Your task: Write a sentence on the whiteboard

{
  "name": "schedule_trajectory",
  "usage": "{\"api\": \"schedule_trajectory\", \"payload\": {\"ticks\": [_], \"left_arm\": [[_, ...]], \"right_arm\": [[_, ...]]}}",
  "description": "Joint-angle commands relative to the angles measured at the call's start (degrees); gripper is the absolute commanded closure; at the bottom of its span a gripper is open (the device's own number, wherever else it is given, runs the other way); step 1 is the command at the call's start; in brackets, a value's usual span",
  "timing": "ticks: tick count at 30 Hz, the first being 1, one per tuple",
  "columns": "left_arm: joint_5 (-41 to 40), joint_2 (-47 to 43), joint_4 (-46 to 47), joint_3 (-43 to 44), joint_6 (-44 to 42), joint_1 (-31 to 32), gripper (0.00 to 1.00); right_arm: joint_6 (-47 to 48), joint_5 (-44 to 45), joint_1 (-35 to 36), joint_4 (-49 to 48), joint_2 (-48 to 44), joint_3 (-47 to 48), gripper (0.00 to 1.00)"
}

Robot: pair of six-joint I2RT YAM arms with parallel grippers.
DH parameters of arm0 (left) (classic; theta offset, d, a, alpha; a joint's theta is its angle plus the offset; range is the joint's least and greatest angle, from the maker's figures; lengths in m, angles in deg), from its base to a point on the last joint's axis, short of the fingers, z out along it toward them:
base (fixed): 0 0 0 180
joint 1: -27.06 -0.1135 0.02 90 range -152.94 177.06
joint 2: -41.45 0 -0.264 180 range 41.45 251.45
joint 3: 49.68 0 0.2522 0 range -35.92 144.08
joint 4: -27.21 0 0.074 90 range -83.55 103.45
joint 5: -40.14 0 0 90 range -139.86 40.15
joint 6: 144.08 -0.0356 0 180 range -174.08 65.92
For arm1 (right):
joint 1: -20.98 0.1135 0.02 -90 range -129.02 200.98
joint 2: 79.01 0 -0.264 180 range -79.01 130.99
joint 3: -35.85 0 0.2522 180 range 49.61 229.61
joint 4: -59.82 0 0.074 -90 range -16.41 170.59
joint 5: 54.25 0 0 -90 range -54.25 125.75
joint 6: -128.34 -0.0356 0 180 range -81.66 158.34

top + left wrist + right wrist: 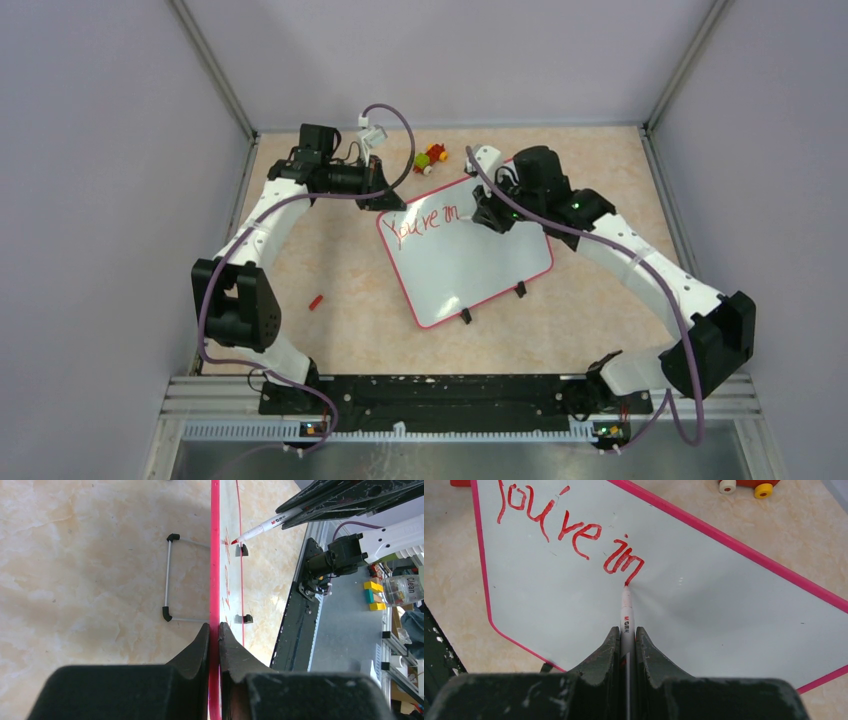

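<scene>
Right gripper (pixel 626 634) pinches a slim white marker (pixel 626 607), its red tip touching the sentence (pixel 569 535) at the last stroke of "You're im", upper left to centre of the wrist frame. Writing is under way, judged well short of complete; the next move calls for steady tip pressure and a short rightward stroke. Whiteboard (pixel 470 265), glossy, pink-rimmed, round-cornered, stands tilted up, centre on the mottled beige table (pixel 330 340). Left gripper (pixel 214 630) clamps its rim.

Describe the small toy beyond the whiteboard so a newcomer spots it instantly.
Start at the pink-rimmed whiteboard in the middle of the table. Just beyond the edge that its red lettering runs along sits the toy. It is the only multicoloured thing there: red, yellow and green, with small wheels.
</scene>
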Motion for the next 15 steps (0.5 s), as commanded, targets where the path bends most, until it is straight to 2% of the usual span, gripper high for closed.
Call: {"api": "schedule_trajectory", "payload": {"ticks": [1,15], "left_arm": [[0.82,-0.28,-0.95,0.70,-0.95,1.16,1.00],[1.21,0.00,-1.35,0.97,-1.61,1.32,1.00]], "right_arm": [[-0.40,-1.28,0.04,0.22,-2.70,4.33,1.00],[0.46,-2.21,-1.75,-0.37,-1.76,4.43,1.00]]}}
